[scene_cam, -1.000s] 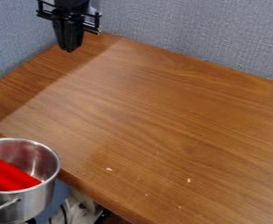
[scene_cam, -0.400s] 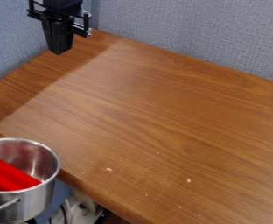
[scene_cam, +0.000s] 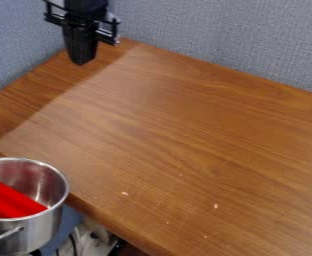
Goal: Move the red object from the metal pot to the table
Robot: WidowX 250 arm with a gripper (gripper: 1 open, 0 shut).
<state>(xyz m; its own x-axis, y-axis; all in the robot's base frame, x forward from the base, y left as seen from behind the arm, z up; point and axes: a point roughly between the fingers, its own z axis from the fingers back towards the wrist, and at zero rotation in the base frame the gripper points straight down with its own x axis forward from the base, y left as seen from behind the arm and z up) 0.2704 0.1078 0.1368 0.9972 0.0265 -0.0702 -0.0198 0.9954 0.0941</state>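
While the red object [scene_cam: 9,198] lies in the pot [scene_cam: 25,235] at seven o'clock, your closed, empty gripper [scene_cam: 80,58] at eleven must open and reach it.

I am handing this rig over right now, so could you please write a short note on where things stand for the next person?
Claw: shut, empty, pointing down above the far left corner of the table, well away from the pot.
Red object: lying inside the metal pot, which sits at the near left corner of the table.
Done: nothing of the move yet; the red object has not been gripped or lifted.
Left: bring the claw over to the pot, open it, grip the red object, lift it out and set it on the bare wood of the table.
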